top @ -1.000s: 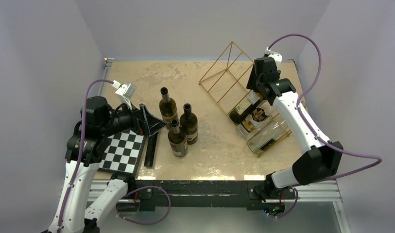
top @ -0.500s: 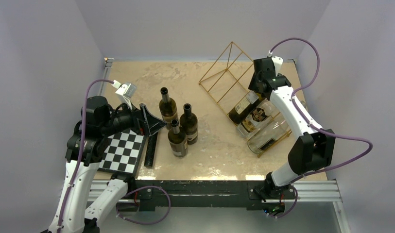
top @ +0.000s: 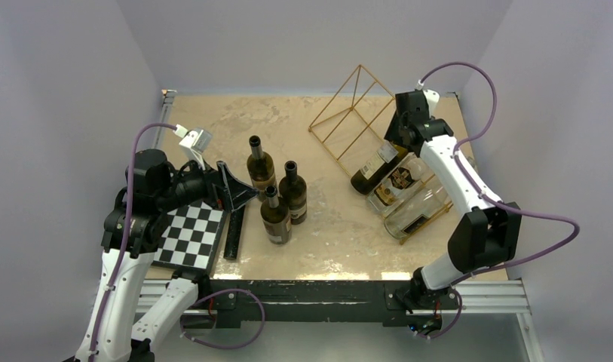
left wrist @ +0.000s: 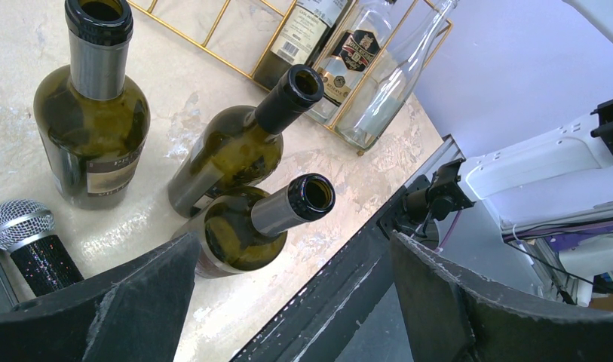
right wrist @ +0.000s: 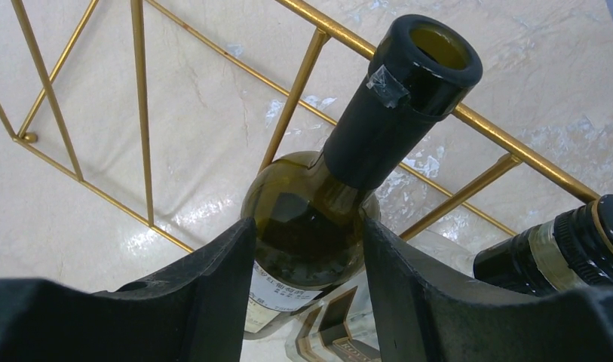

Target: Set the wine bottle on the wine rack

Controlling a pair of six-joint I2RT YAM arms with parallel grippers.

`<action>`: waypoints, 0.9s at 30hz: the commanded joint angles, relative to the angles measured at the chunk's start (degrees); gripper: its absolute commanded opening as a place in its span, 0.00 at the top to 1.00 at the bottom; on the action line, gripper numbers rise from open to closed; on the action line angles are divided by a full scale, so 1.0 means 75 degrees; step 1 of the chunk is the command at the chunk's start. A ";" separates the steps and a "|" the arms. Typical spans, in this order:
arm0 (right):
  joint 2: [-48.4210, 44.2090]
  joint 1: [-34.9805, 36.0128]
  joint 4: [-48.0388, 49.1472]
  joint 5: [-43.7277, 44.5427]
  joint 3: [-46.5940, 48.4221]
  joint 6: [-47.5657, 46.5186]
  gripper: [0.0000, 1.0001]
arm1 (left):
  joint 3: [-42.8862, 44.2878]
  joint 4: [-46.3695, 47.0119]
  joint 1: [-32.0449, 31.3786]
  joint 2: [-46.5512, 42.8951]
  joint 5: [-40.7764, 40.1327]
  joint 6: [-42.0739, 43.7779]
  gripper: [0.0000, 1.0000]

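1. The right gripper [right wrist: 307, 230] has its fingers parted around the wine bottle [right wrist: 341, 173] at its shoulder; the bottle lies slanted on the gold wine rack [right wrist: 142, 113], just beside two other racked bottles [top: 409, 204].
2. The left gripper [left wrist: 294, 245] hangs with its fingers spread wide above three standing bottles [top: 277, 192].

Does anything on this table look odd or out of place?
Yes. A microphone lies beside the chessboard, an odd thing among the wine bottles. Also, a scrap of clear tape sticks to the neck of the dark bottle in the rack.
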 commanded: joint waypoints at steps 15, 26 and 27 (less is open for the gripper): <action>-0.1580 -0.0005 -0.0817 -0.0335 0.1200 -0.0645 0.16 | 0.0205 0.0115 -0.0045 -0.0088 0.0098 0.0096 0.01; -0.3369 0.1689 -0.0052 -0.5226 0.0085 -0.2718 0.17 | 0.0227 -0.0017 -0.0047 -0.0126 0.0093 0.0106 0.01; -0.3469 0.2022 0.0080 -0.5395 -0.0030 -0.2861 0.17 | 0.0254 -0.0032 -0.0042 -0.0126 0.0071 0.0105 0.01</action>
